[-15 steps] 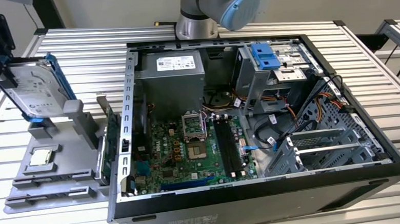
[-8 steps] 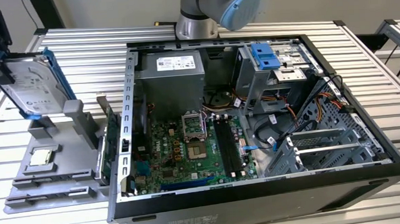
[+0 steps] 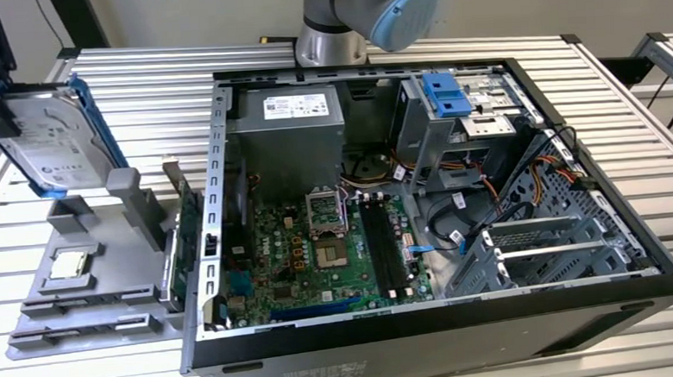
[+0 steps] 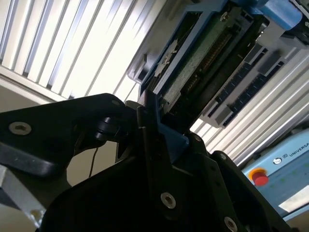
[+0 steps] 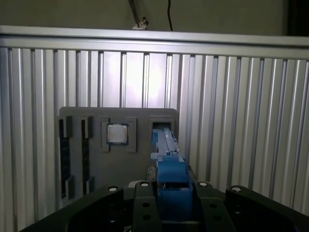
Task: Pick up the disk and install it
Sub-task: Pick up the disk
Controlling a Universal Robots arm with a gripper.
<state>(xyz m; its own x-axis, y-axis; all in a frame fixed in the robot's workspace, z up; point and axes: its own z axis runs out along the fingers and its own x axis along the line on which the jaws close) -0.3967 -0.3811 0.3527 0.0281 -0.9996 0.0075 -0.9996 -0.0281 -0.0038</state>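
Observation:
The disk (image 3: 60, 144), a silver-grey drive with a white label in a blue bracket, stands on edge and tilted at the exterior view's far left. Its lower end is at the slot of the grey holder tray (image 3: 100, 296); I cannot tell whether it still touches the slot. My black gripper (image 3: 1, 107) is shut on the disk's upper end. In the first wrist view the blue bracket (image 5: 170, 166) runs from between my fingers (image 5: 145, 205) toward the tray (image 5: 140, 164). The second wrist view shows the disk's green circuit-board underside (image 4: 203, 53) beyond the gripper (image 4: 154, 121).
An open computer case (image 3: 651, 263) lies on the slatted metal table (image 3: 135, 87), with a blue-fronted grey drive cage (image 3: 447, 96) at its back. A small square CPU chip (image 3: 70, 265) sits in the tray. The arm's base (image 3: 351, 19) stands behind the case.

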